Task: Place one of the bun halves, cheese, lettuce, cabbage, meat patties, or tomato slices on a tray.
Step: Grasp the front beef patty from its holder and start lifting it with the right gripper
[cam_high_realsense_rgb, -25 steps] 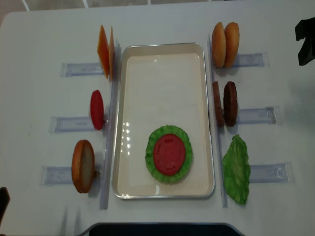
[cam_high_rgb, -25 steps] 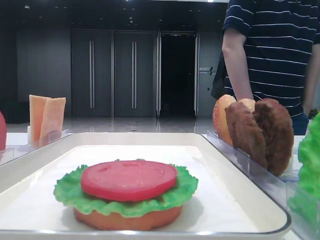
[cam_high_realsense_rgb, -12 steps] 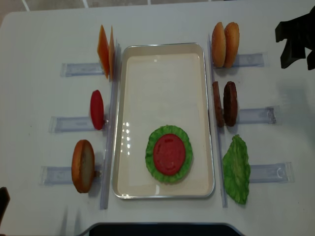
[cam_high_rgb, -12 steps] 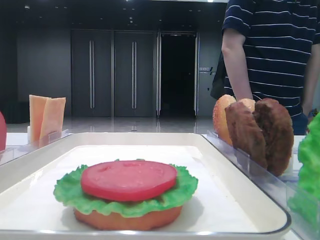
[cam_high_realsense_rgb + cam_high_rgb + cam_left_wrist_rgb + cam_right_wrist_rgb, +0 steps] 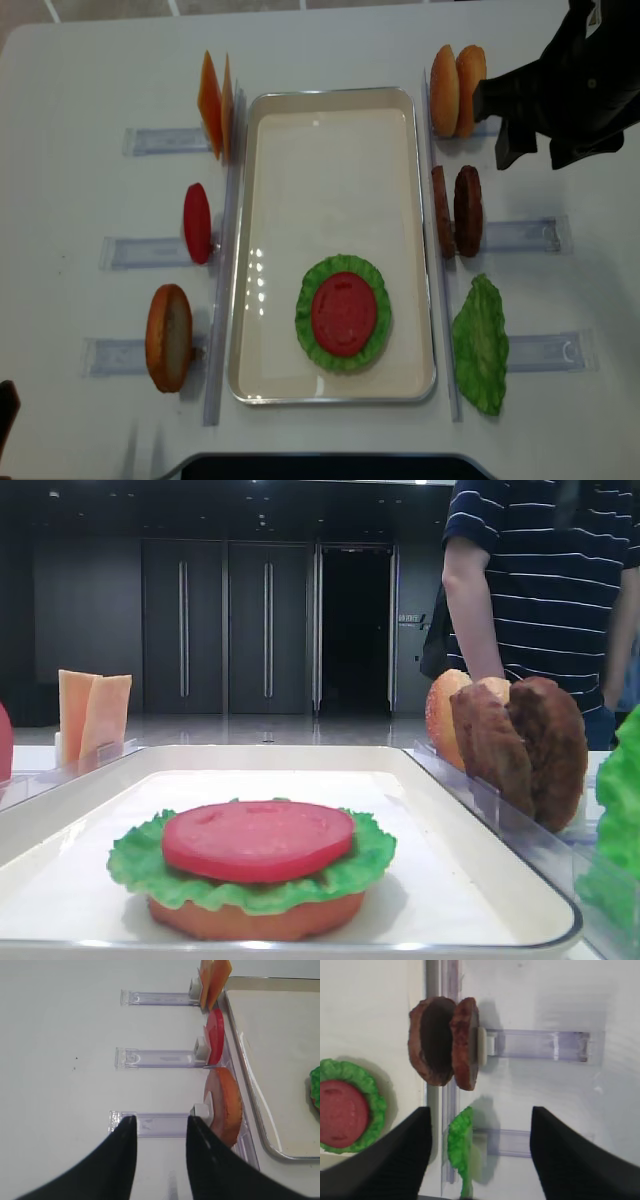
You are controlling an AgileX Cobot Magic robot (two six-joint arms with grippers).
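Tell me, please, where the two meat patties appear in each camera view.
Front view: right side, meat patties upright beside the tray.
Right wrist: upper centre.
Left wrist: not in it.
Overhead: right of the tray.
Shared landmark: the tray's rim; on the wrist view.

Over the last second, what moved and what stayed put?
The right gripper swung in from the table's right edge toward the buns and meat patties, jaws open, holding nothing. The tray stack and racked food are unchanged.

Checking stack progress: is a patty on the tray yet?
No: both patties stand in their rack right of the tray.
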